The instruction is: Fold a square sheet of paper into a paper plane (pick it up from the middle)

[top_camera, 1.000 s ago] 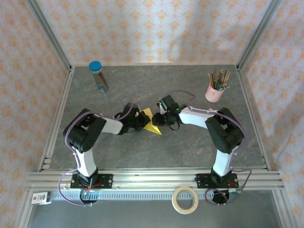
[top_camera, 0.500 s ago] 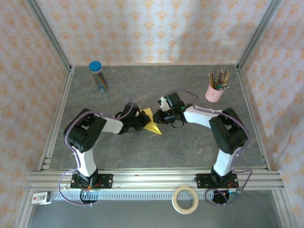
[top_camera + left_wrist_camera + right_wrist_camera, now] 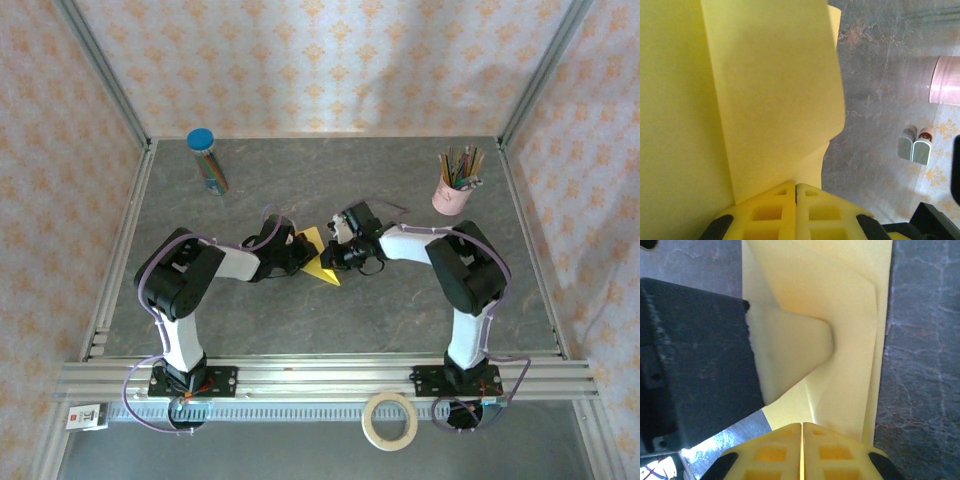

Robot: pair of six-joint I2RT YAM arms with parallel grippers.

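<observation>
The yellow sheet of paper lies folded into a pointed shape in the middle of the table, its sharp tip toward the near right. My left gripper is shut, and its tips rest on the paper's left part. In the left wrist view the paper spreads beyond the left gripper, with one flap standing close on the left. My right gripper is shut too, tips down on the paper's right side. In the right wrist view the creased paper runs under the right gripper, and the left gripper's pale fingers lie on it.
A pink cup of pencils stands at the back right and also appears in the left wrist view as the pink cup. A tube with a blue lid stands at the back left. A tape roll sits on the near rail.
My right gripper lifted away a little, then came back down onto the paper's right side. The left gripper and the paper have stayed where they were.
</observation>
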